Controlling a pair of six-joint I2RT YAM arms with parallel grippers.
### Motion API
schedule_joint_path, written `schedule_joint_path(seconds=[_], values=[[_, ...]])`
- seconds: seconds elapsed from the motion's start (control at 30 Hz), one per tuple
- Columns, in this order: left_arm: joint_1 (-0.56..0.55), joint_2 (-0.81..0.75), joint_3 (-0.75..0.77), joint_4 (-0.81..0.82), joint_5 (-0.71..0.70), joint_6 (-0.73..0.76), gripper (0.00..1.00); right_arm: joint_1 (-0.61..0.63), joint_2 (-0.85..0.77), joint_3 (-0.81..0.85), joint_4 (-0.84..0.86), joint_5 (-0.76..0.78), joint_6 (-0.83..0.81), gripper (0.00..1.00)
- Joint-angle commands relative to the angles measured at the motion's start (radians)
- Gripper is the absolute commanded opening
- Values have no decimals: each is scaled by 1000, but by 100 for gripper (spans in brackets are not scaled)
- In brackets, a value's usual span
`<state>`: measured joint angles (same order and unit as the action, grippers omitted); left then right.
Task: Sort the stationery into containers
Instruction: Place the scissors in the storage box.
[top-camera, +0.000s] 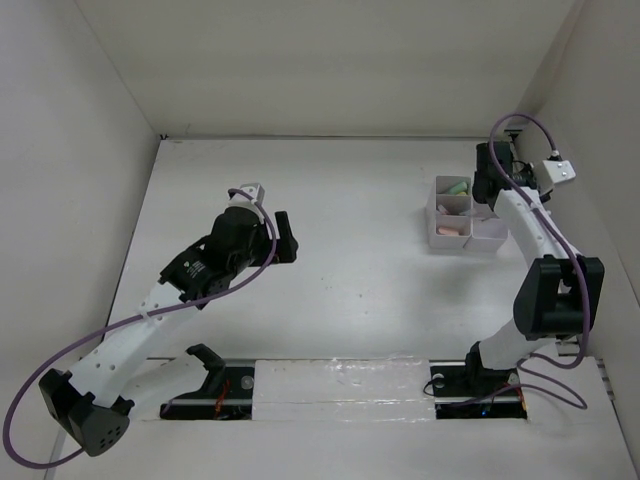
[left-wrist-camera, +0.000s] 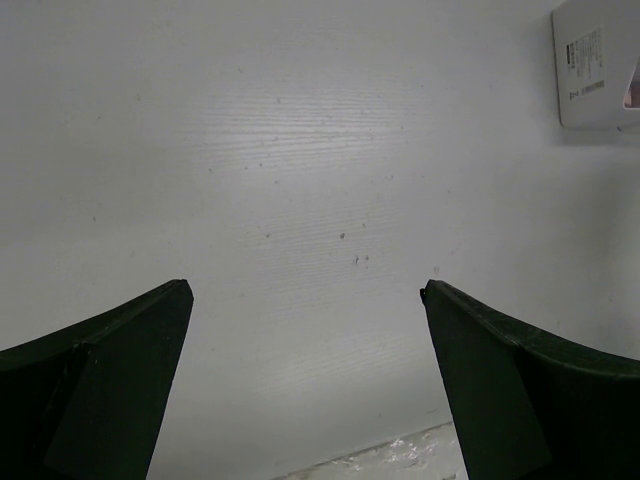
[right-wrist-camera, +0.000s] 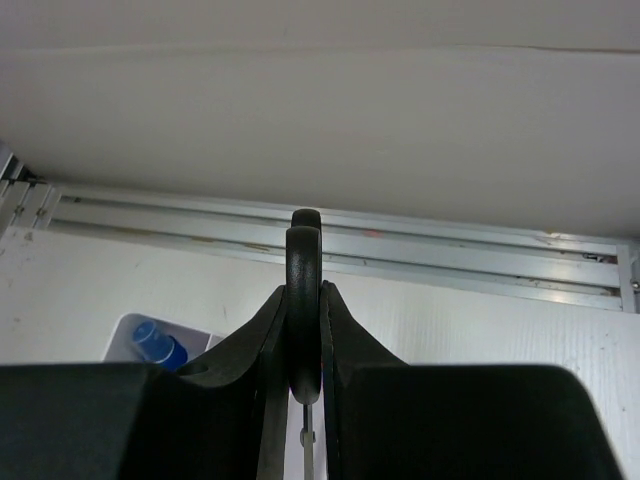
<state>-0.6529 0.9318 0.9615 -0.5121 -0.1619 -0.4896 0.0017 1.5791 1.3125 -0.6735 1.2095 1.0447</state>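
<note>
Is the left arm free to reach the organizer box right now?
Probably not cleanly: the left gripper is open and empty, but the right gripper, shut on scissors, crowds the right side of the box.

left arm (top-camera: 150, 325) extends forward and inward, wrist held high above the table; left gripper (left-wrist-camera: 305, 290) jaws fully spread. right arm (top-camera: 530, 235) folded upright, wrist pitched down; right gripper (right-wrist-camera: 304, 292) clamped on a black loop, apparently a scissors handle (right-wrist-camera: 303, 245).

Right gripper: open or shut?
Shut on the scissors: in the wrist view the right gripper pinches their black handle loop, no gap.
</note>
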Motion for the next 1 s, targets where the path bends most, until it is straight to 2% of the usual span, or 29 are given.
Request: schedule_joint_path(seconds=[0.0, 0.4, 0.63, 0.97], values=[[-1, -10, -7, 35, 16, 17, 100, -37, -28, 10, 26, 44, -20, 0], [-1, -19, -17, 44, 35, 26, 100, -66, 71, 1, 132, -24, -84, 0], [-1, -28, -17, 53, 67, 36, 100, -75, 119, 10, 132, -5, -74, 0], [-1, -37, -26, 63, 108, 54, 100, -66, 196, 43, 37, -5, 26, 0]])
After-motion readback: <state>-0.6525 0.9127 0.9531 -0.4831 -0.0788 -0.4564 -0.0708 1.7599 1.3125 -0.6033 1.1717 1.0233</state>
